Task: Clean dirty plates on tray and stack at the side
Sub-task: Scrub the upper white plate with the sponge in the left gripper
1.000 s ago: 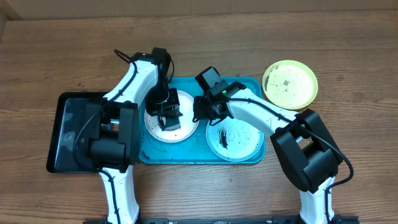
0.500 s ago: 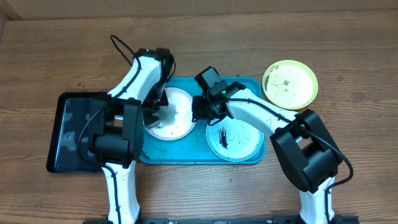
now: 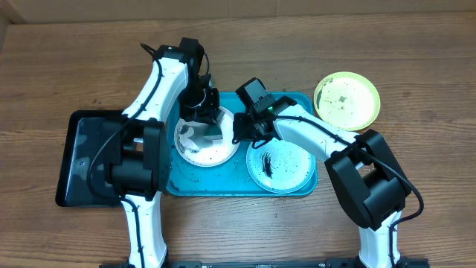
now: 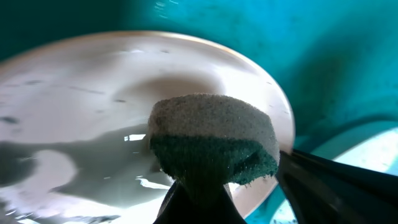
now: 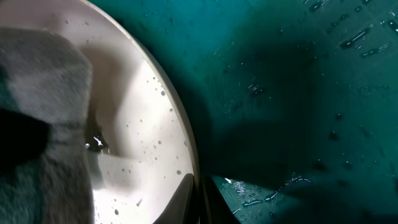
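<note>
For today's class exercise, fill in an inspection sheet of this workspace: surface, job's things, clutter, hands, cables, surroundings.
Surface: wooden table, brown planks.
Job's things: white plate and black-smeared pale plate lie in the blue tray; specked yellow-green plate sits on the table beside the tray.
Clutter: black tray left of the blue tray.
Hands: left hand shut on a sponge at the white plate; right hand clamps that plate's rim.
Cables: black cable loops off the left arm.
Surroundings: nothing seen.
</note>
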Tool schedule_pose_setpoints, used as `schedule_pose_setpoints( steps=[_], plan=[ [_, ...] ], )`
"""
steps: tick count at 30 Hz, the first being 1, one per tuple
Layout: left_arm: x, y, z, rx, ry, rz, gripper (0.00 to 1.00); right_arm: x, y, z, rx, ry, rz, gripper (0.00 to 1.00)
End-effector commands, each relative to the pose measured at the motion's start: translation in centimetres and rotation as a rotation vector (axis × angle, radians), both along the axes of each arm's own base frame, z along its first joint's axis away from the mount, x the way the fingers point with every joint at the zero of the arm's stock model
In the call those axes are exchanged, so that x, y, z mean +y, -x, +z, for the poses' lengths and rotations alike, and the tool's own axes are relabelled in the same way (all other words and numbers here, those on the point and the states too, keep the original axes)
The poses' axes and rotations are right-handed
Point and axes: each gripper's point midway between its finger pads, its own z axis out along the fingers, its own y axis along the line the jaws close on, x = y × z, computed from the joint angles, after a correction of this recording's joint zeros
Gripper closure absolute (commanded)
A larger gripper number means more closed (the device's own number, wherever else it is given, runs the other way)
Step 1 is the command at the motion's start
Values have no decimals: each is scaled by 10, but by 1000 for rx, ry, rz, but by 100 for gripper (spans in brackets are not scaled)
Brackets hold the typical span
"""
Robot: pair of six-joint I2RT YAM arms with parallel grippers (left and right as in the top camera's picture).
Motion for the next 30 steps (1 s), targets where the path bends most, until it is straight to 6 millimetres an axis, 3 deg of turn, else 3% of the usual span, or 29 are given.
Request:
schedule_pose_setpoints(
  steps=[1, 6, 11, 17, 20, 25, 27, 30],
  plan=[
    [-14, 19, -17, 65, 62, -50, 96, -1, -6, 3, -18, 4, -7, 96],
    [17, 35, -37, 123, -100, -18, 96, -1, -6, 2, -16, 5, -7, 96],
    [57, 36, -45, 131, -245, 25, 96, -1, -6, 2, -16, 6, -8, 96],
    [120, 34, -40, 106, -578, 58, 96, -1, -7, 3, -18, 4, -9, 96],
    [141, 27, -29, 73, -716, 133, 96, -2, -7, 3, -18, 4, -11, 96],
    [129, 10, -9, 29, -652, 195, 96, -2, -7, 3, -16, 2, -10, 96],
    [109, 4, -4, 23, -536, 215, 96, 0, -5, 3, -9, -8, -8, 96],
    [60, 3, -2, 54, -251, 180, 96, 2, -6, 4, -9, -18, -5, 96]
  ],
)
